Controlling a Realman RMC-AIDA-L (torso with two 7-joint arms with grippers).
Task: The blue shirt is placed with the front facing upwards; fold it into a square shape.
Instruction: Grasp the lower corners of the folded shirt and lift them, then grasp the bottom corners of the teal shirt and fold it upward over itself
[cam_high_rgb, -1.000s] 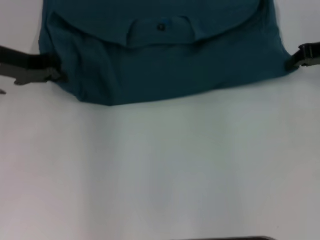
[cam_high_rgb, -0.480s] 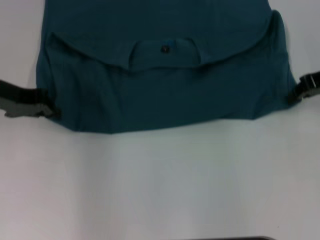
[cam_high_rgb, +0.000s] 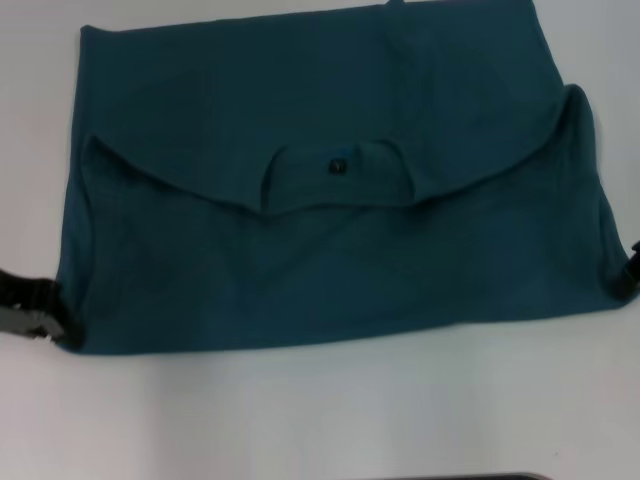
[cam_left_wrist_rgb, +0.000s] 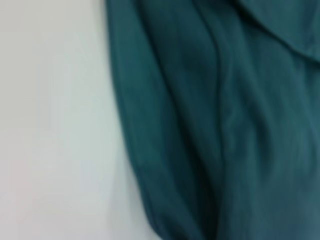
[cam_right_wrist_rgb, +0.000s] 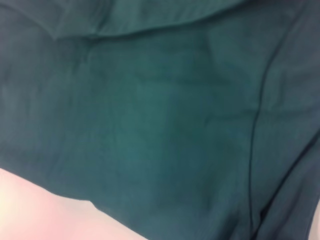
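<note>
The white table (cam_high_rgb: 320, 410) is carrying the blue shirt (cam_high_rgb: 330, 260), which is lying spread flat between the two grippers with its collar and small dark neck label (cam_high_rgb: 337, 166) showing in the middle of the cloth. The left gripper (cam_high_rgb: 45, 320) is sitting at the shirt's near left corner, touching the cloth, and the right gripper (cam_high_rgb: 628, 275) is sitting at its near right corner; each pair of jaws is pinching the fabric.
</note>
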